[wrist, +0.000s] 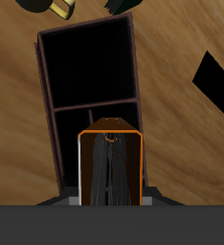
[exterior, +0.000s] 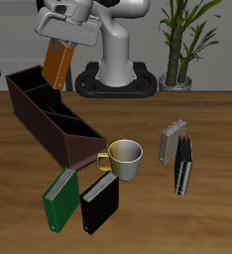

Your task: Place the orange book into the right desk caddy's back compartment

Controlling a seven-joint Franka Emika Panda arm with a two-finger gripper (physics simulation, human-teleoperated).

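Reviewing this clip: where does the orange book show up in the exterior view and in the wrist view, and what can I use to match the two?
Exterior view: the orange book hangs tilted in the claw, above the far end of the right desk caddy.
Wrist view: the orange book is seen end-on, close to the camera, over the caddy.
Shared landmark: the caddy's dark divided sections.

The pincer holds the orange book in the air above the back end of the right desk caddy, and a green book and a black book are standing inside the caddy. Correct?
One thing is wrong. The green book and the black book are on the table beside the mug, outside the right desk caddy, as the exterior view shows. The rest holds: the pincer holds the orange book above the caddy's back end.
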